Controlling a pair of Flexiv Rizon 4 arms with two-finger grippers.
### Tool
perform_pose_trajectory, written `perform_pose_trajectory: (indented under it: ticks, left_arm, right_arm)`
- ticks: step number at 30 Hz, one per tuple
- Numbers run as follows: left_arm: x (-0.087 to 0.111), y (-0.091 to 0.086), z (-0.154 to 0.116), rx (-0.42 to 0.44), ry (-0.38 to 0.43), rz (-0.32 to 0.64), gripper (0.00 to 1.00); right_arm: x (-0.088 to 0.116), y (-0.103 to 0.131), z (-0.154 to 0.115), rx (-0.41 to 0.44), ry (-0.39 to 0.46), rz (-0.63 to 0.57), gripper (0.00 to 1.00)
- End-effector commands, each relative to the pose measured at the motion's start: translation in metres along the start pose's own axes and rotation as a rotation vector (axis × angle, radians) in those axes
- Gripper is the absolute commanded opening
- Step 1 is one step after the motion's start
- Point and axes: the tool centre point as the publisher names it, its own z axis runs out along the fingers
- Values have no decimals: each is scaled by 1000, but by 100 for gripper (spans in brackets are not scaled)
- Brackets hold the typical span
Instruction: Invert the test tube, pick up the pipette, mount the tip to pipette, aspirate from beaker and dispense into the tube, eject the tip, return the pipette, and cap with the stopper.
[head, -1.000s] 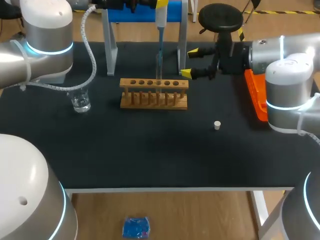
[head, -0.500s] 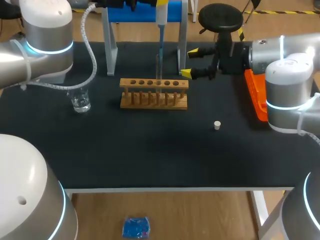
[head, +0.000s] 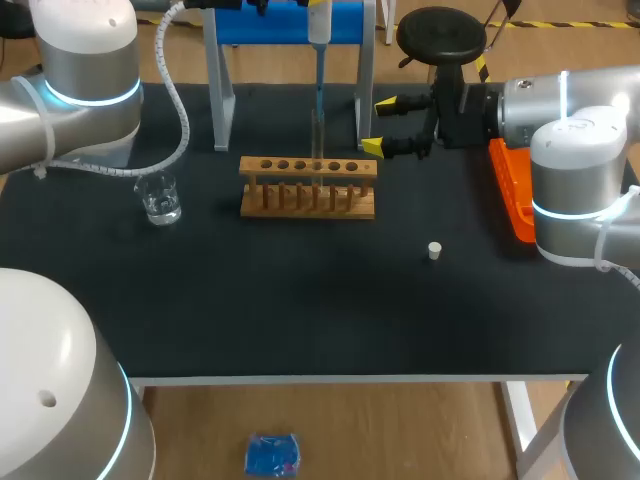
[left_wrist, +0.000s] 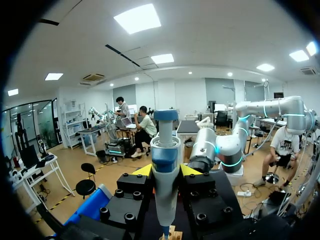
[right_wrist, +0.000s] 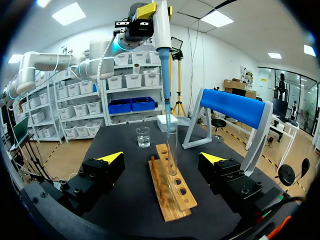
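My left gripper (left_wrist: 166, 170) is shut on the white pipette (left_wrist: 165, 175) and holds it upright over the wooden rack (head: 308, 187). The pipette (head: 320, 25) carries a blue tip (head: 320, 95) that points down at the mouth of the clear test tube (head: 318, 140), which stands in the rack. In the right wrist view the pipette (right_wrist: 162, 30) hangs over the tube (right_wrist: 172, 150), with my left gripper (right_wrist: 145, 12) high up. My right gripper (head: 378, 125) stands open just right of the rack; its fingers (right_wrist: 111, 156) are both higher than the rack (right_wrist: 172, 190), without touching it. The beaker (head: 160, 198) stands left of the rack, the white stopper (head: 434, 250) lies front right.
The blue pipette stand (head: 220, 90) rises behind the rack. An orange tip box (head: 510, 185) lies at the table's right edge beside my right arm. In the right wrist view, the beaker (right_wrist: 143, 136) stands beyond the rack.
My left arm has lifted the pipette a little, so its tip has risen in the tube. The right arm has kept still.
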Motion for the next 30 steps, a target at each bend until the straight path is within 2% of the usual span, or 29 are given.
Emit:
perform_pose_trajectory:
  ticks: [1,22,30]
  left_arm:
    - [4,-4,-4,1,-7,3,0]
    - [13,-26,-26,24,-60,71,0]
    - [34,-10,-57,-33,-42,-2,0]
  right_arm:
    - [0,0,0,-1,1,0,100]
    - [0,0,0,-1,1,0,100]
    - [0,0,0,-1,1,0,100]
